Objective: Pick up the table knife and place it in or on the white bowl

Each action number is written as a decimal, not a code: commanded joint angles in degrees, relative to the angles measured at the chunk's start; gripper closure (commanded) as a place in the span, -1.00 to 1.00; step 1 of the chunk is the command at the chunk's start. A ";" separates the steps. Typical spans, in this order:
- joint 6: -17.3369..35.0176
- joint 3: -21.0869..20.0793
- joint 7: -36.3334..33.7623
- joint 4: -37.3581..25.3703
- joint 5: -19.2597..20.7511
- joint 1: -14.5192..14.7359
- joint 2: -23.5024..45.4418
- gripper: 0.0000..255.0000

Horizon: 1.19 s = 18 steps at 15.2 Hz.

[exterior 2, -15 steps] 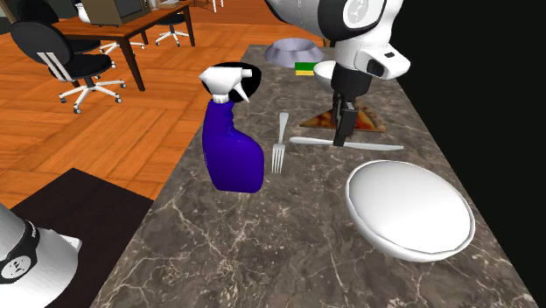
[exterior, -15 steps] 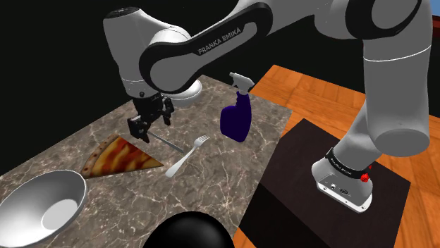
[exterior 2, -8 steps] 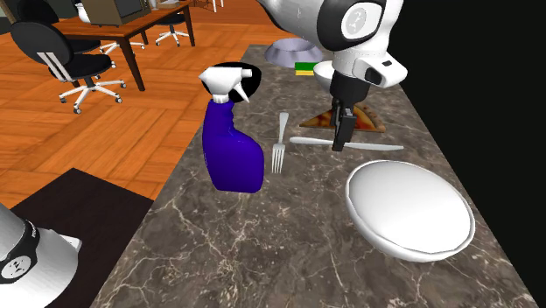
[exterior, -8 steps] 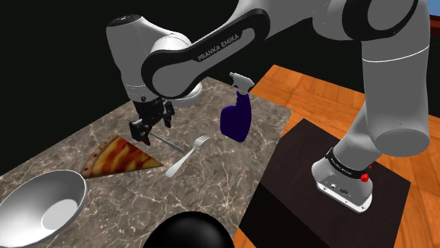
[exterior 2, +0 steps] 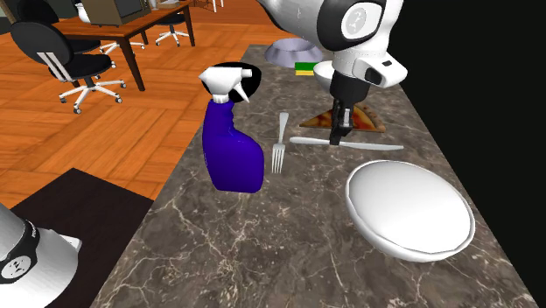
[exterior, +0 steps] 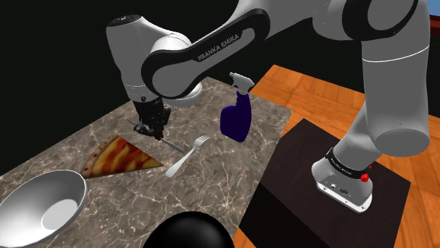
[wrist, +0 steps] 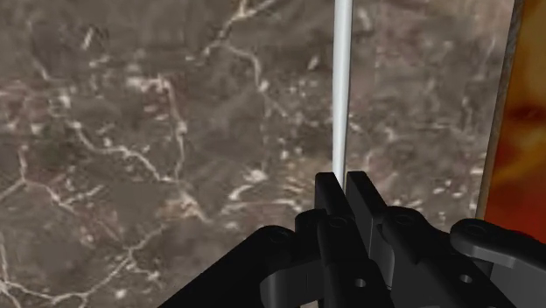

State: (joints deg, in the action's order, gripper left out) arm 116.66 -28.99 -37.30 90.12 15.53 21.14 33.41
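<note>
**Grasping done, lifting waiting**

Clamping the jaws of the gripper (wrist: 344, 179) tight onto the table knife (wrist: 342, 79), lying flat on the marble counter (exterior 2: 262, 254) at eleven o'clock from the white bowl (exterior 2: 407, 206). Lifting and placing seemingly remaining.

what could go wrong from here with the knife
1. The gripper pinches the thin table knife flat on the counter. In the second exterior view it grips off the knife's middle, so the longer end may droop or slip out on lifting.
2. The pizza slice lies close beside the gripper, so a low sideways move could drag it along.
</note>
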 commanded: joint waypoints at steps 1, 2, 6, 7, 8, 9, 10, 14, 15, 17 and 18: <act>0.00 0.00 0.00 0.00 0.00 0.00 0.00 1.00; 0.00 0.00 0.00 0.00 0.00 0.00 0.00 1.00; -1.16 -0.23 0.19 -0.56 -0.36 -0.10 -0.67 1.00; -1.76 -0.34 0.28 -0.89 -0.53 -0.14 -0.97 1.00; -2.37 -0.45 0.37 -1.21 -0.69 -0.18 -1.28 1.00; -2.98 -0.55 0.46 -1.56 -0.86 -0.22 -1.57 1.00; -3.59 -0.65 0.55 -1.92 -1.02 -0.25 -1.86 1.00; -6.10 -1.01 0.88 -3.51 -1.61 -0.32 -2.89 1.00; -6.74 -1.09 0.96 -3.95 -1.75 -0.33 -3.13 1.00; -8.05 -1.24 1.11 -4.87 -2.00 -0.32 -3.56 1.00; -8.71 -1.31 1.18 -5.36 -2.12 -0.31 -3.76 1.00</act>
State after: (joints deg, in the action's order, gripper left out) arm 108.89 -30.24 -36.23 85.59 13.52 20.78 29.78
